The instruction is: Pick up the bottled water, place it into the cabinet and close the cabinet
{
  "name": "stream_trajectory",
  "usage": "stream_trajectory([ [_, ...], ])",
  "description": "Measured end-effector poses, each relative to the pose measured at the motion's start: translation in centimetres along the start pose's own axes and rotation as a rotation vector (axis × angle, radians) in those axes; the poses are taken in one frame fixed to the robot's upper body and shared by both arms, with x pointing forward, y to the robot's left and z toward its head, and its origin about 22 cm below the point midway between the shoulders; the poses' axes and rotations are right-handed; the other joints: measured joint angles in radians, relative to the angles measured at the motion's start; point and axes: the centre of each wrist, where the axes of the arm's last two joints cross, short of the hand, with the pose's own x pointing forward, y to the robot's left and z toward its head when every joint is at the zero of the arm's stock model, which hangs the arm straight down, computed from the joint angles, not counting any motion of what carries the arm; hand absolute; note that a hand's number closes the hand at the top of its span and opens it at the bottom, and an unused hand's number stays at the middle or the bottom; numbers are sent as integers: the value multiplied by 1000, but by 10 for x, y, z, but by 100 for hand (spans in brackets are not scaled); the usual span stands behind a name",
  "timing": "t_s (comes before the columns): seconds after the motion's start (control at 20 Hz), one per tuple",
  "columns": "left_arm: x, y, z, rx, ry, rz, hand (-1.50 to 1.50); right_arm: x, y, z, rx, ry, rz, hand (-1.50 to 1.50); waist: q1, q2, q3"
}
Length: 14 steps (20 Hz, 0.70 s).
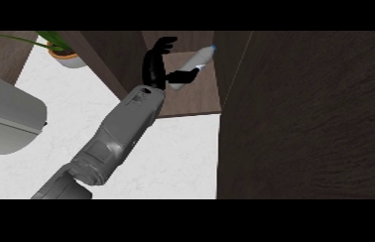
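Bottled water (pixel 196 65) is lying tilted inside the open cabinet (pixel 192 99), its cap pointing toward one o'clock. Its lower end is hiding behind the left hand (pixel 156 67), whose thumb is touching it while the fingers are bent, their tips pointing toward three o'clock.

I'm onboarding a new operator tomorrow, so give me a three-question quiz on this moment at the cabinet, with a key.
1. True or false: the bottled water stands upright on the white counter.
2. Which best describes the visible hand? A) flat on the counter B) raised beside the bottle inside the cabinet, thumb toward the bottle C) resting on the potted plant.
3. Fill in: the cabinet door is ____.

Key: 1 false, it is tilted inside the cabinet. 2 B. 3 open.
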Motion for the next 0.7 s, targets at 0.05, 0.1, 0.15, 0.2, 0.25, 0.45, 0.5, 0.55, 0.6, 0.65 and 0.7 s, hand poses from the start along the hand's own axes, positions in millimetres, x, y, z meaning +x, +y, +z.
stream_trajectory([
  [0.05,2,1,-2,13,-4,-12,-150,-1,-1,-1,0,-5,3,-150,2,0,0],
  [0.1,4,0,-4,27,-8,-23,-150,-1,-1,-1,6,-8,1,-150,-1,1,0],
  [0.15,3,1,-4,32,-16,-25,-150,-2,-2,-1,8,-13,3,-150,0,2,0],
  [0.2,5,2,-6,35,-28,-18,-150,-2,-2,-2,10,-17,-1,-150,0,4,-1],
  [0.25,10,2,-9,28,-43,-11,-150,-2,-1,-2,11,-17,-7,-150,1,3,-1],
  [0.45,28,4,-16,31,-113,130,150,-1,-2,-1,14,-15,-10,-150,6,3,-2],
  [0.5,32,5,-18,27,-134,181,150,-1,-1,0,15,-16,-15,-150,8,2,-3],
  [0.55,37,4,-18,17,-154,234,150,-2,-1,-1,15,-17,-19,-150,12,1,-3],
  [0.6,40,3,-18,3,-172,283,150,-2,-1,-1,13,-16,-18,-150,16,1,-3],
  [0.65,42,2,-18,-20,-188,328,150,-2,1,-2,13,-16,-27,-150,17,0,-3],
  [0.7,42,2,-17,-40,-203,364,150,-2,2,-2,16,-19,-36,-150,16,0,-3],
])
